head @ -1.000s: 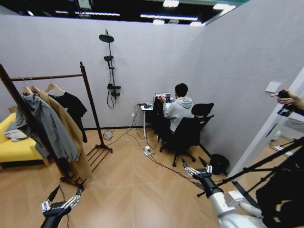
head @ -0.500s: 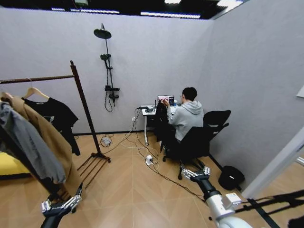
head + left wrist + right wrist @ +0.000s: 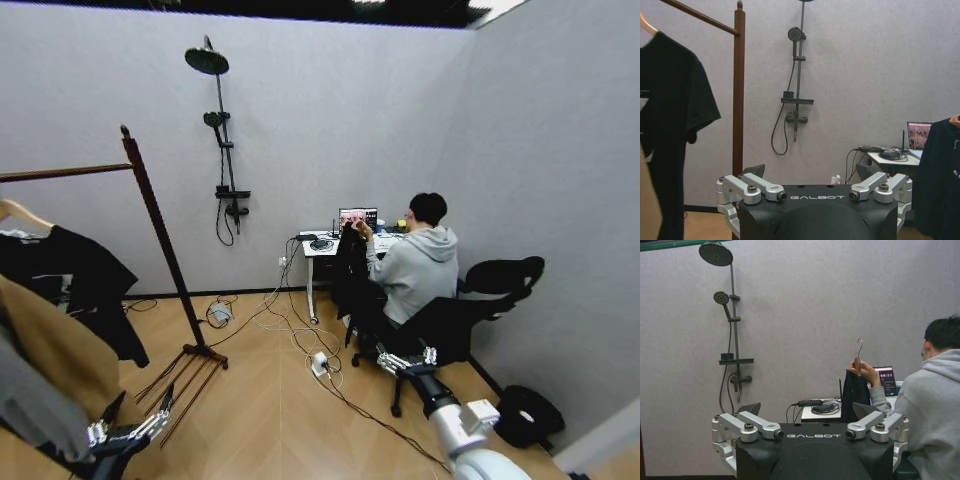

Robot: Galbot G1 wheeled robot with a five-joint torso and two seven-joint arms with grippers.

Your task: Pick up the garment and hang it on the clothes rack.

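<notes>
So basically nothing is done yet on the actual task. The garment is a black coat on a hanger, and a seated person in a grey hoodie is holding it up by the hook right beside the desk surface with the laptop. In the head view you can see it as a dark shape hanging just on the rack side of that person.

Both robot hands are empty. The left hand is held level, well above the foot of the clothes rack, fingers spread open. The right hand is out in front, pointed toward the person and the coat but well apart from it, fingers open too. Both wrist views back that up, with open fingers and nothing between them.

The rack already carries a black T-shirt and a tan coat, with what looks like free bar toward the knob-topped post.

What's left, as I read it: get close to the coat, take it by the hanger, carry it over to the rack and hook it on the bar. So pretty much everything.
</notes>
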